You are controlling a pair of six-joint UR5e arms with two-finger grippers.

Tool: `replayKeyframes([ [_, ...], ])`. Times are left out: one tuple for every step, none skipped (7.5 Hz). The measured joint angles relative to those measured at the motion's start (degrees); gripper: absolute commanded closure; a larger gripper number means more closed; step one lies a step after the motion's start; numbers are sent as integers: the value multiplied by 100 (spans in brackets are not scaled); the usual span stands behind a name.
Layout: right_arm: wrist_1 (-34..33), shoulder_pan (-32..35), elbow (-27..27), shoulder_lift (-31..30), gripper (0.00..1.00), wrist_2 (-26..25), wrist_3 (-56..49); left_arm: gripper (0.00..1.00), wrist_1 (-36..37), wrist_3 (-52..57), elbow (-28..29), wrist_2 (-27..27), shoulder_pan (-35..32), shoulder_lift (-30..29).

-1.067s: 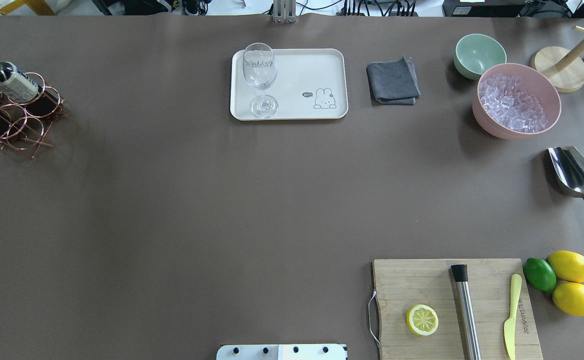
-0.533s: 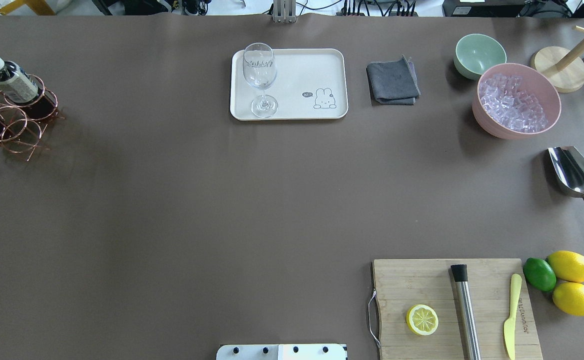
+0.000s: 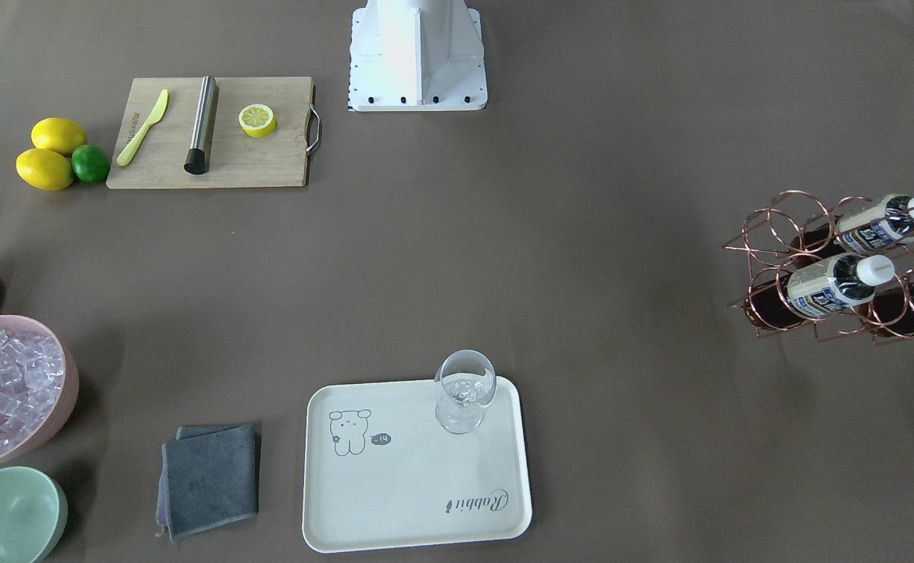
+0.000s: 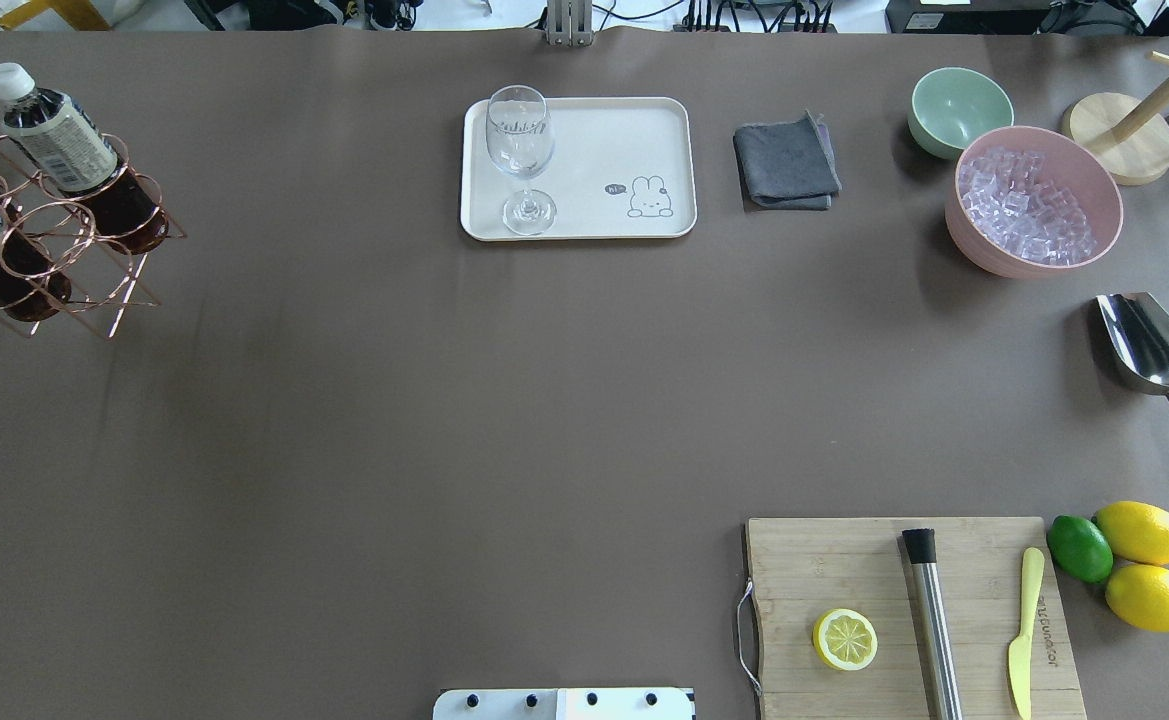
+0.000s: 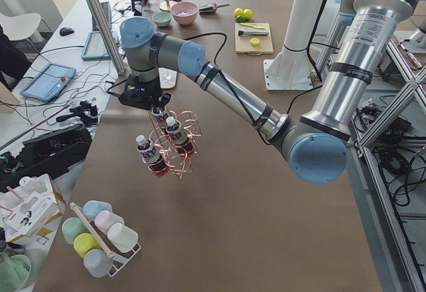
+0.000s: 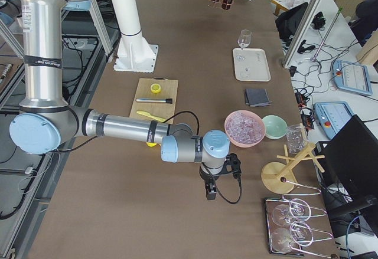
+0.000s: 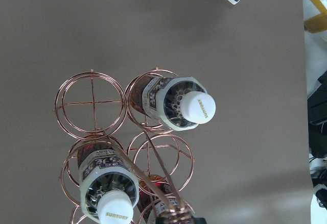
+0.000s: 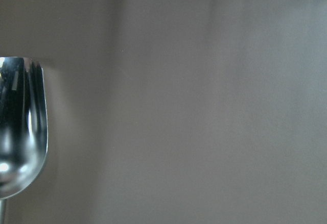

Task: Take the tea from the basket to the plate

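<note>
Tea (image 3: pixel 832 285) stands in basket (image 3: pixel 804 211); glass (image 3: pixel 464 391) occupies plate (image 3: pixel 417 485) corner.

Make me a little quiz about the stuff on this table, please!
1. How many tea bottles sit in the basket? A) two B) three C) six
2. Fill in: the only thing standing on the plate is the ___.
3. True or false: one tea bottle is already on the plate.

Key: 1) B. 2) glass. 3) False.
</note>
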Motion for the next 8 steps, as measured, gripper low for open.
replayKeyframes([
  [0, -2, 1, 0, 0, 0, 0, 100, 219, -371, -192, -1, 196, -137],
  [0, -8, 3, -1, 0, 0, 0, 100, 461, -696, -410, -3, 432, -294],
  [0, -10, 7, -1, 0, 0, 0, 100, 743, -973, -672, -12, 614, -446],
  [0, -11, 9, -4, 0, 0, 1, 100, 973, -1308, -879, -21, 757, -605],
  [0, -12, 10, -6, 0, 0, 1, 100, 1092, -1727, -985, -31, 958, -778],
  [0, -13, 8, -5, 0, -5, 0, 100, 1137, -2180, -1049, -82, 1206, -944],
  [0, -18, 4, -2, 0, -12, 1, 100, 1140, -2596, -1151, -114, 1437, -1043],
  [0, -24, -1, -1, 0, -20, 0, 100, 1113, -3001, -1268, -134, 1646, -1107],
])
